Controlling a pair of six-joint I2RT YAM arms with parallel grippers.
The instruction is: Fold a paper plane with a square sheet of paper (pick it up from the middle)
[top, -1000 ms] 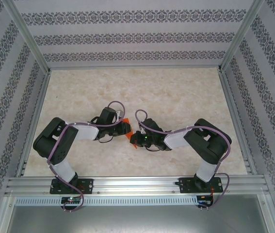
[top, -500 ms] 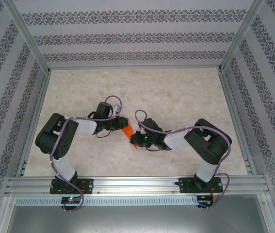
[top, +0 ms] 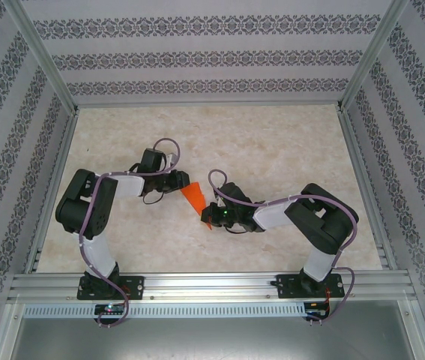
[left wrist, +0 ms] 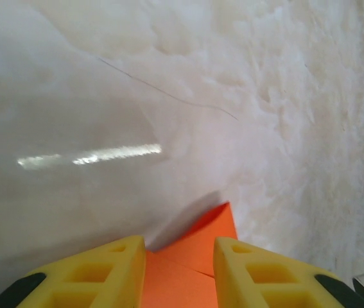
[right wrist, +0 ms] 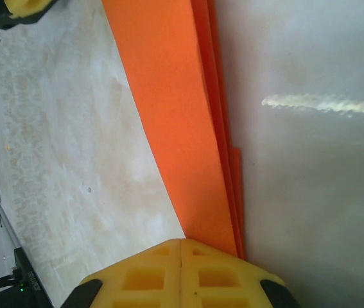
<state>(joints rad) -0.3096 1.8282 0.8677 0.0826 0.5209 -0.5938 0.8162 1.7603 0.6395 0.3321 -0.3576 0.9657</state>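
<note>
The orange paper [top: 193,196], folded into a narrow pointed shape of several layers, lies between the two arms at mid-table. My right gripper [top: 213,212] is shut on its near end, and in the right wrist view the paper [right wrist: 175,115] runs straight out from the closed fingertips [right wrist: 182,242]. My left gripper [top: 178,184] sits just left of the paper's far tip, open. In the left wrist view the yellow fingers [left wrist: 178,247] stand apart, and the paper's corner [left wrist: 201,240] shows in the gap. The corner casts a shadow on the table.
The pale marbled table top [top: 272,142] stretches behind the arms. Aluminium frame rails [top: 197,285] and patterned walls [top: 197,60] close it in. A left fingertip [right wrist: 27,6] shows at the top left of the right wrist view.
My left arm has drawn back to the left and away from the paper, uncovering more of the orange shape. The right arm has stayed where it was, still shut.
</note>
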